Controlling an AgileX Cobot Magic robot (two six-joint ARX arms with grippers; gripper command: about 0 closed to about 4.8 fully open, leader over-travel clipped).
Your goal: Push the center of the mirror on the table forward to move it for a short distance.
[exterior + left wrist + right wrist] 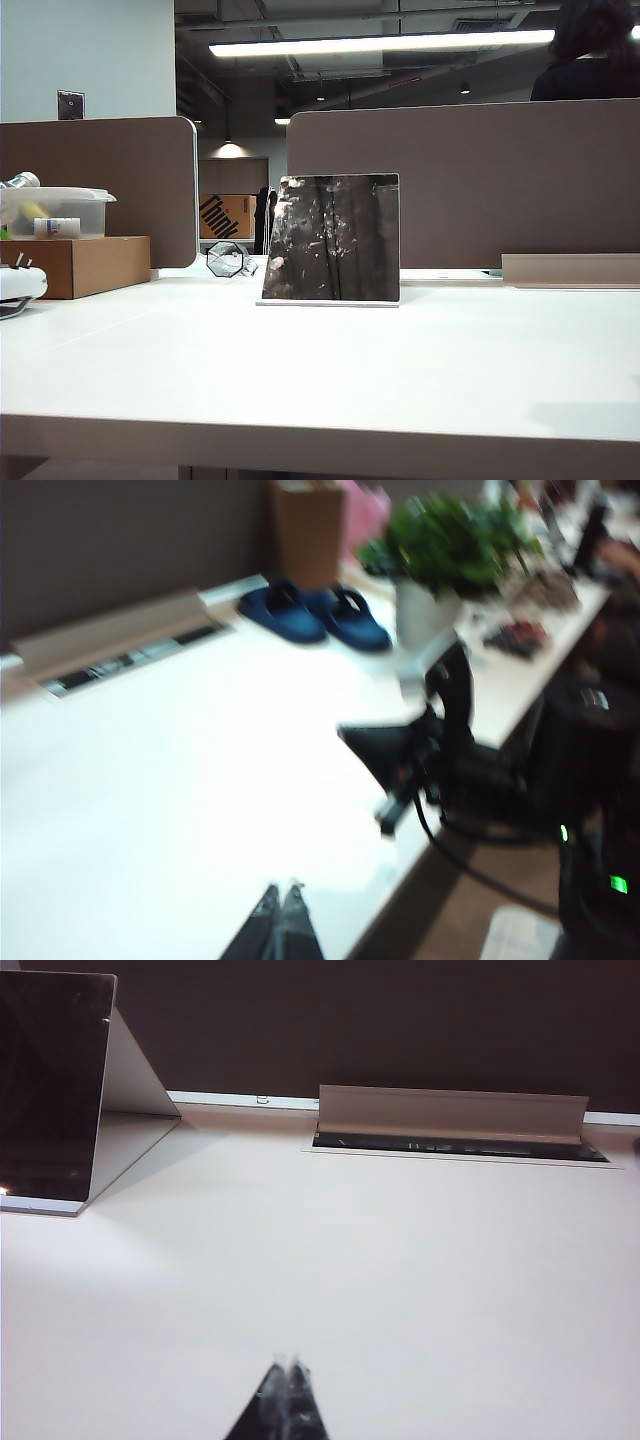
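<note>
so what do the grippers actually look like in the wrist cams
Little shows. The left gripper appears as two slim, dark, tapering fingertips pressed together, blurred, with pale glints along their edges. The right gripper looks the same: a narrow dark wedge of two fingertips with a shiny, slightly translucent sheen. A black cable shows on the right gripper's arm in the left wrist view, and neither arm appears in the exterior view.

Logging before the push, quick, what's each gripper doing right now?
Left gripper: shut, holding nothing, over the table.
Right gripper: shut, holding nothing, short of the mirror.

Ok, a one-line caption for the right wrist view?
Right gripper, shut, above the bare table, with the mirror standing ahead and off to one side, untouched.
</note>
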